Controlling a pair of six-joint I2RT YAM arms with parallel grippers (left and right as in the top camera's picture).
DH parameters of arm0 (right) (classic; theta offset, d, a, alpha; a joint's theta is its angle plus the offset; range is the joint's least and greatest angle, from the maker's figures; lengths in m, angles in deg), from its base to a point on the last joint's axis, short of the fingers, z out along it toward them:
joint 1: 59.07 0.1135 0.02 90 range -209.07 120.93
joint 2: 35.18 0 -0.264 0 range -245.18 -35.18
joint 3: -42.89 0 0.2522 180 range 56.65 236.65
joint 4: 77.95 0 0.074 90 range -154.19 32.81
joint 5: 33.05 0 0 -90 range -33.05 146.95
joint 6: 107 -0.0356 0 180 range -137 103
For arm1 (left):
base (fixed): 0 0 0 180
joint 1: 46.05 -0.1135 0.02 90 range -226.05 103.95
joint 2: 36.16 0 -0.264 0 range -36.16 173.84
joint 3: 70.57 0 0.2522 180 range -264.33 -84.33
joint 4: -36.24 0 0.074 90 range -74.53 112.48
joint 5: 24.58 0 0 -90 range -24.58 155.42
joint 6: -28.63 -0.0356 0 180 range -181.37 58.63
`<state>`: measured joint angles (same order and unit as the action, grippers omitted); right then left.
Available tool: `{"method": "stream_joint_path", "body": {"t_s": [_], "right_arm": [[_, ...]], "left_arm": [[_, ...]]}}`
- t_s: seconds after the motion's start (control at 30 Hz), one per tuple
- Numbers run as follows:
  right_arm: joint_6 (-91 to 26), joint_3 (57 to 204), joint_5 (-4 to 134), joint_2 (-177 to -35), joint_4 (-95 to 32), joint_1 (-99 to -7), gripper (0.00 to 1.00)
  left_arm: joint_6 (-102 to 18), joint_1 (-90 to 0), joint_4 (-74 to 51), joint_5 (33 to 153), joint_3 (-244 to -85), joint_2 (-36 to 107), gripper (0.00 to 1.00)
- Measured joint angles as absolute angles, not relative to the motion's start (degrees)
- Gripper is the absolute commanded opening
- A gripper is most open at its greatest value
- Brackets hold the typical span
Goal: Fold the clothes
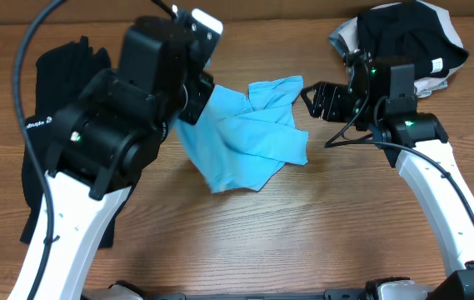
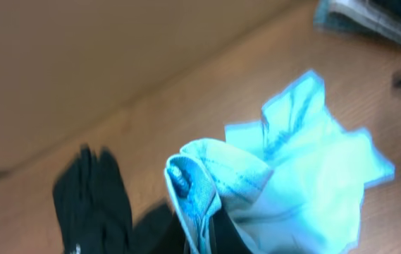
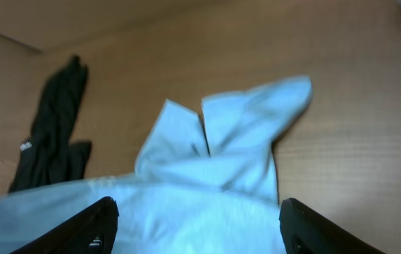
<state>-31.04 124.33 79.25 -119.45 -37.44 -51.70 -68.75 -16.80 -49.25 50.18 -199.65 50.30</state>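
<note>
The light blue T-shirt (image 1: 249,133) lies crumpled in the middle of the table; no lettering shows. My left gripper (image 2: 204,236) is shut on a bunched edge of the shirt (image 2: 306,176) and holds that edge lifted at the shirt's left side. My right gripper (image 1: 310,98) is open and empty, just right of the shirt's upper right corner; the shirt (image 3: 207,183) fills the space ahead of its spread fingers (image 3: 196,226). The loose black garment (image 1: 57,75) with a small white logo lies at the far left, partly under my left arm.
A pile of black and white clothes (image 1: 411,37) lies at the back right corner behind my right arm. The black garment also shows in the left wrist view (image 2: 91,197) and the right wrist view (image 3: 52,127).
</note>
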Motion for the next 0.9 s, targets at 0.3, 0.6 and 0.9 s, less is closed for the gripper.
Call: {"method": "stream_joint_path", "body": {"t_s": [0.3,0.6,0.9], "right_arm": [[-30.89,124.62,77.46,-129.83,-47.21,-48.72,0.76],[-30.45,127.83,66.31,-140.74,-47.52,-46.19,0.68],[-30.45,128.88,62.31,-148.23,-52.11,-46.17,0.67]], "left_arm": [[-63.02,-17.61,-55.15,50.42,-199.65,57.49,0.04],[-55.39,-24.75,-54.67,50.61,-199.59,60.44,0.04],[-53.73,-27.4,-53.01,50.86,-199.59,65.77,0.04]]}}
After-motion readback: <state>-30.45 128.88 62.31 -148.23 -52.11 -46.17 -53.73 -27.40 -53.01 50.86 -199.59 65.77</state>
